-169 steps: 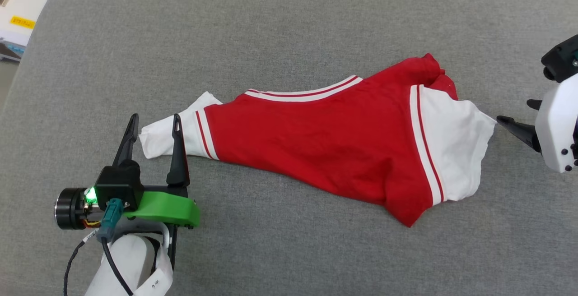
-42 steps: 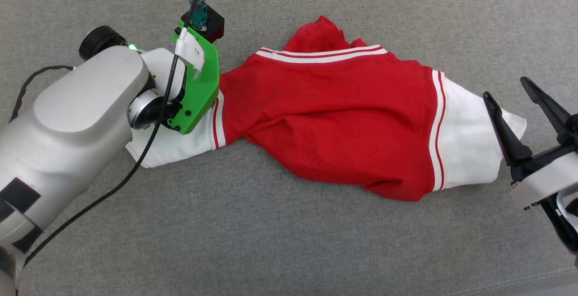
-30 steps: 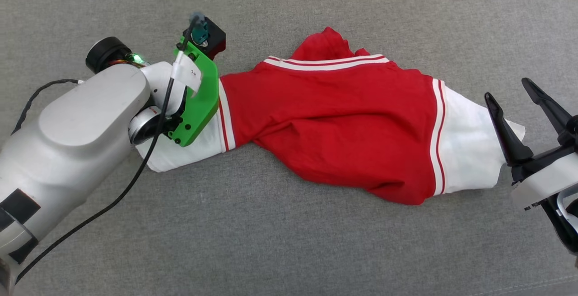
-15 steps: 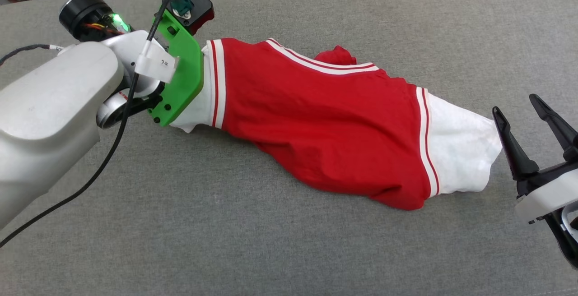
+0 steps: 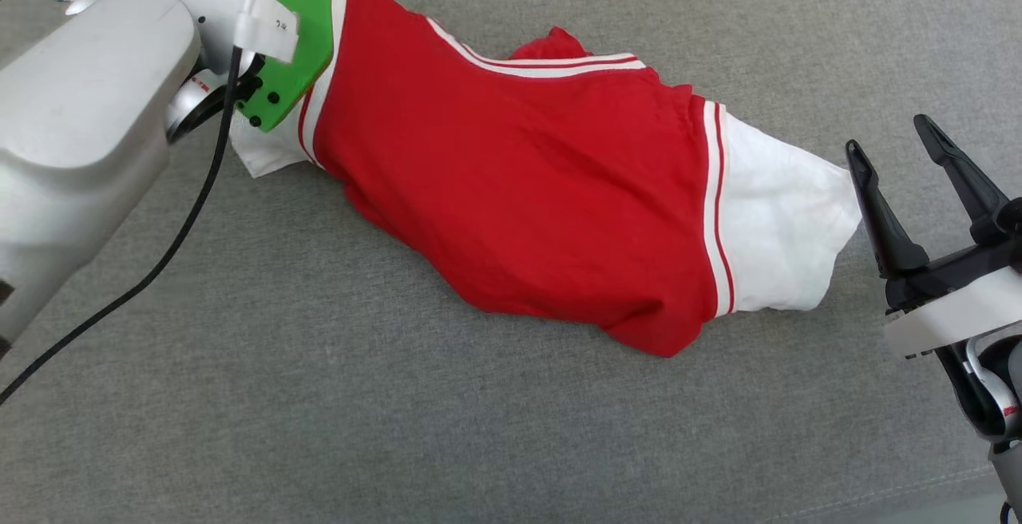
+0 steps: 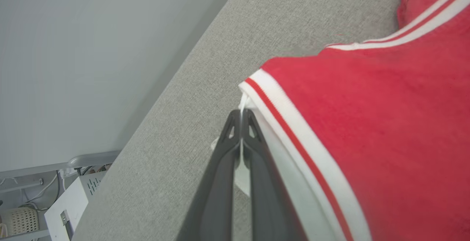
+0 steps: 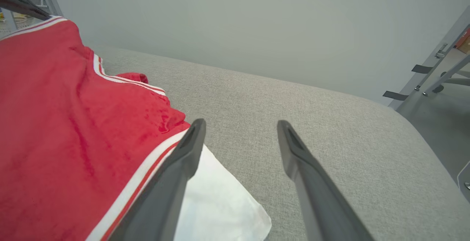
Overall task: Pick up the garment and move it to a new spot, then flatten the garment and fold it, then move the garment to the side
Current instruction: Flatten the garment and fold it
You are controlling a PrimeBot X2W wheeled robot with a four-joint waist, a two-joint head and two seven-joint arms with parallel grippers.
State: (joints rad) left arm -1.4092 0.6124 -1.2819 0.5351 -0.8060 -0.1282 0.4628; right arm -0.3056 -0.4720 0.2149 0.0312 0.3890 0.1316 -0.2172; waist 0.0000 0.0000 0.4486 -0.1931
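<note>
At the left of the head view, the pale left forearm (image 5: pixel 80 93) and its green mount (image 5: pixel 287 29) now sit higher and closer to the top edge than they did half a second ago. The head camera has shifted too, since the bench's (image 5: pixel 399 428) far edge no longer shows. In the left wrist view the left claw (image 6: pixel 241 114) is clenched on the white left sleeve (image 6: pixel 244 103), with thin fabric pinched between its fingers. A few seconds back it stood released around that sleeve, which then lay flat. The garment (image 5: pixel 519 188) now slopes up from the grey bench toward this grip, steeper than before. Its red body is stretched out and the striped trim (image 5: pixel 551 67) runs along the far edge. Toward the right, the white right sleeve (image 5: pixel 778 220) rests on the bench as earlier. The right claw (image 5: pixel 888 134) waits just beside the sleeve's tip, released, with its two dark fingers spread wide and nothing between them. The right wrist view shows the same: right claw (image 7: pixel 241 123) agape and one finger above the sleeve's edge (image 7: pixel 220 204).
</note>
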